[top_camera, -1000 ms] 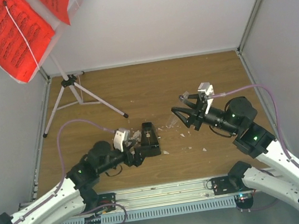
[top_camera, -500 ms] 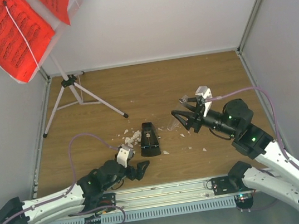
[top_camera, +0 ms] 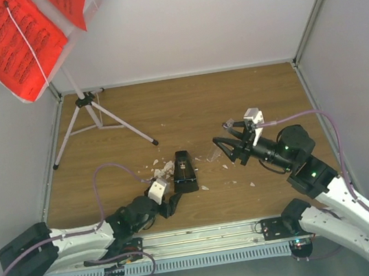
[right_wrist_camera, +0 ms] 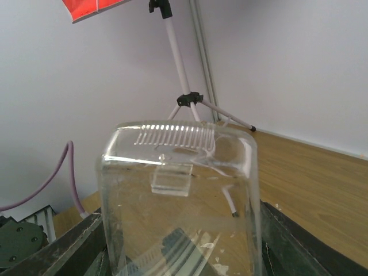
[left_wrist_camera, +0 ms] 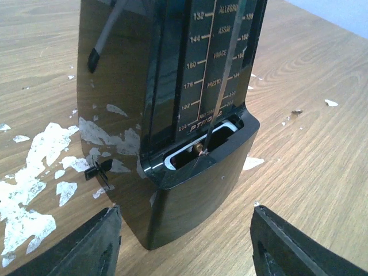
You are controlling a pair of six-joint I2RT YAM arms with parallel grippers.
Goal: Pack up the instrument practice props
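The black pyramid metronome (top_camera: pixel 185 171) stands on the wooden table, its tempo scale and pendulum bare in the left wrist view (left_wrist_camera: pixel 172 115). My left gripper (top_camera: pixel 170 206) is open just near of its base, fingers (left_wrist_camera: pixel 92 247) to either side and not touching it. My right gripper (top_camera: pixel 231 146) is shut on a clear plastic cover (right_wrist_camera: pixel 178 190), held above the table right of the metronome (top_camera: pixel 213 151). The white music stand (top_camera: pixel 90 114) stands at the far left, its tray holding red music sheets (top_camera: pixel 6 39).
White crumbs (top_camera: pixel 158 170) lie on the table left of the metronome and show in the left wrist view (left_wrist_camera: pixel 34 167); a few more (top_camera: pixel 236 182) lie to its right. Grey walls enclose the table on three sides.
My left gripper has come down beside the metronome and partly closed, the arm dropping low. The metronome stays put. The right arm with the cover has barely moved.
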